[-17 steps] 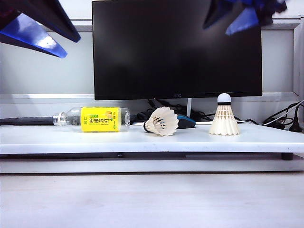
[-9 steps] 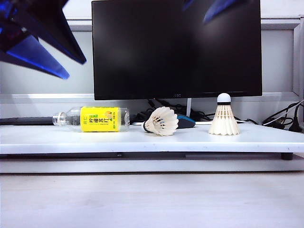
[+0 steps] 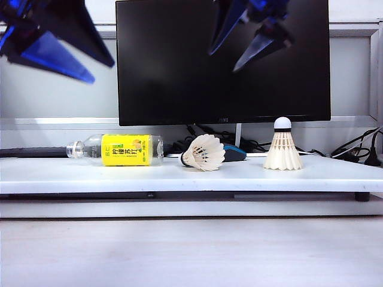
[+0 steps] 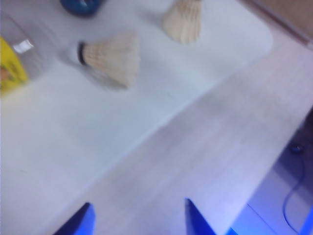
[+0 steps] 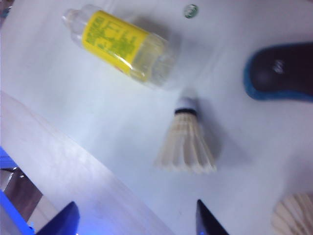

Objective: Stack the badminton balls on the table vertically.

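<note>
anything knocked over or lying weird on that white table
Yes: one shuttlecock lies on its side mid-table in front of the mouse, while the other stands upright. A bottle also lies flat. Both grippers, left and right, hover open above.

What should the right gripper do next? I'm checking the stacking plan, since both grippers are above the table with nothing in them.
Probably lower the right gripper, open and empty, toward the shuttlecock lying on its side on the white table, because that one must be lifted onto the upright shuttlecock. The left gripper, also open, hovers high on the left, farther away.
</note>
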### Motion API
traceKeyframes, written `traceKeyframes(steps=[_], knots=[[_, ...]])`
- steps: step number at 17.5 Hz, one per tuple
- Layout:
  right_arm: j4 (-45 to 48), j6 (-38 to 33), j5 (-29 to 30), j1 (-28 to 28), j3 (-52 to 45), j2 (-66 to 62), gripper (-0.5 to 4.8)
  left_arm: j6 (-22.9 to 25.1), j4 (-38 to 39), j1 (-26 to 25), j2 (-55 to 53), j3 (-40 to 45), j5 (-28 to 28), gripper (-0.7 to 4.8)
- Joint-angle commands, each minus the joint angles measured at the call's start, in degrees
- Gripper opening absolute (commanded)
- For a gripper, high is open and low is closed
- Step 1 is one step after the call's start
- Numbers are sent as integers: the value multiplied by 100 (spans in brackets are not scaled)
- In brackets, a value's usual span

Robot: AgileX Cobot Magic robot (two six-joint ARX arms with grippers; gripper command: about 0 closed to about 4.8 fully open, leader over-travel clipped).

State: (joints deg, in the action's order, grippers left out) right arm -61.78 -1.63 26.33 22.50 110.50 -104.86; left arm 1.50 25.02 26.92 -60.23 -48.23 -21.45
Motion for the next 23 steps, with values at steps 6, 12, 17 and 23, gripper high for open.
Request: traceKeyframes(steps=[6, 12, 17, 23], knots=[[-885, 109, 79, 155, 1609, -1064, 306, 7, 828, -678, -44, -273, -197, 247], [-977, 479, -409, 590, 1836, -1622, 306, -4, 855, -675, -57, -273, -341, 247], [-407, 833, -1051, 931, 1836, -1956, 306, -94, 927, -673, -57, -273, -348, 247], [-219, 835, -1427, 981, 1836, -2396, 306, -46, 1182, -671, -57, -271, -343, 247]])
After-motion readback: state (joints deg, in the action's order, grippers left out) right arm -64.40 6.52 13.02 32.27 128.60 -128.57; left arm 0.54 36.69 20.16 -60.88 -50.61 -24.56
